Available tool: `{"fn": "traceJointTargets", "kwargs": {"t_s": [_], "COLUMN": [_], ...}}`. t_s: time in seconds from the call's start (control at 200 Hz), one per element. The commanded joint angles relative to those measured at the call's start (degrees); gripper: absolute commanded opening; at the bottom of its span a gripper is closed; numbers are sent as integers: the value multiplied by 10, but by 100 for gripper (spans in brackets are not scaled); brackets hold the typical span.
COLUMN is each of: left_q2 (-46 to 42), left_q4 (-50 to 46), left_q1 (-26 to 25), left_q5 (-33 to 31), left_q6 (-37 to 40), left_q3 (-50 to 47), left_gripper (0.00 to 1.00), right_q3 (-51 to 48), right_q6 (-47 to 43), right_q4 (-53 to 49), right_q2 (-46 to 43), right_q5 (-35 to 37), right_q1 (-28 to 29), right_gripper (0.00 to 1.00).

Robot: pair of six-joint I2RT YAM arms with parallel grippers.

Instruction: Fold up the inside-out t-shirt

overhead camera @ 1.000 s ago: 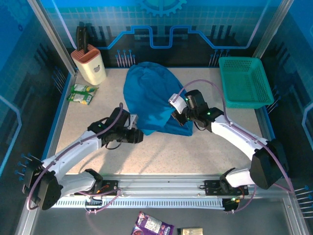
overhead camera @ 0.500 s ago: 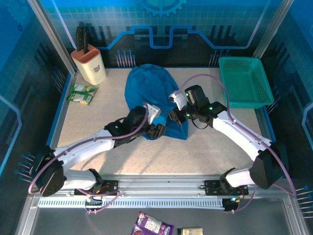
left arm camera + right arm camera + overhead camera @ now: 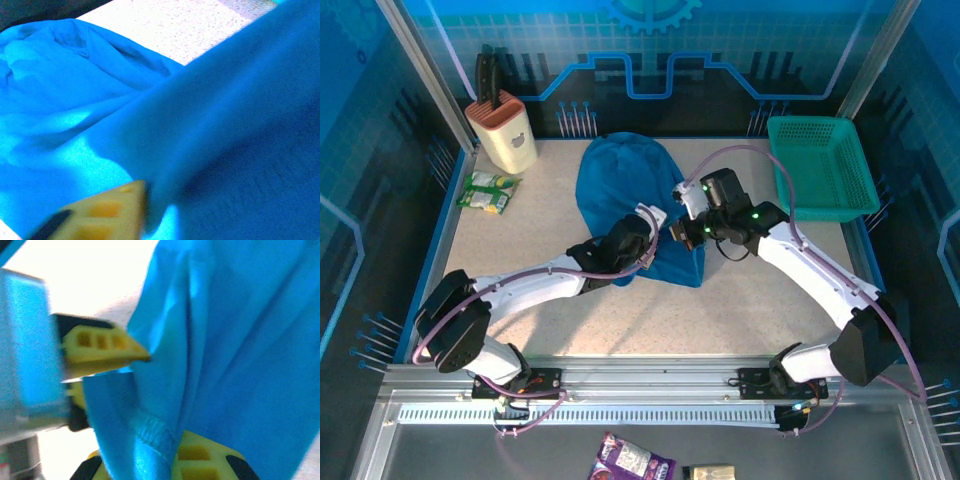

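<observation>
Blue t-shirt (image 3: 620, 185) bunched at centre of desk (image 3: 520, 240), both hands at its near edge.
Right hand (image 3: 678, 232) clenched on the hem; left hand (image 3: 648, 243) against the cloth just beside it, grip cannot be told.

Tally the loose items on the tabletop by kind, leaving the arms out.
Garments: 1, medium-blue cloth t-shirt
Baskets: 1, teal-green plastic mesh basket
Knife blocks: 1, cream knife block with black handles
Packets: 1, green-and-white flat packet
Total: 4
</observation>
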Motion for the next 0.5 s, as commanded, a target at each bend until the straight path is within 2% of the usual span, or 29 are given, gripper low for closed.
{"fn": "traceJointTargets", "kwargs": {"t_s": [0.0, 0.03, 0.11, 0.17, 0.3, 0.395, 0.495], "left_q2": [-29, -33, -38, -33, 16, 67, 110], "left_q4": [-50, -71, -120, -158, -272, -357, -418], "left_q1": [10, 18, 48, 77, 119, 126, 126], "left_q5": [38, 66, 141, 207, 280, 316, 337], "left_q6": [31, 32, 16, -1, -31, -40, -50], "left_q3": [29, 40, 76, 112, 228, 323, 400], "left_gripper": [4, 0, 0, 0, 0, 0, 0], "right_q3": [42, 52, 72, 84, 97, 81, 36], "right_q6": [-27, -33, -51, -55, -31, 15, 69], "right_q4": [-23, -20, 3, 24, 30, 15, -1], "right_q2": [25, 38, 67, 86, 111, 89, 34], "right_q5": [100, 117, 163, 190, 213, 203, 173], "right_q1": [-30, -36, -49, -59, -77, -77, -66], "right_gripper": [0, 0, 1, 5, 10, 20, 38]}}
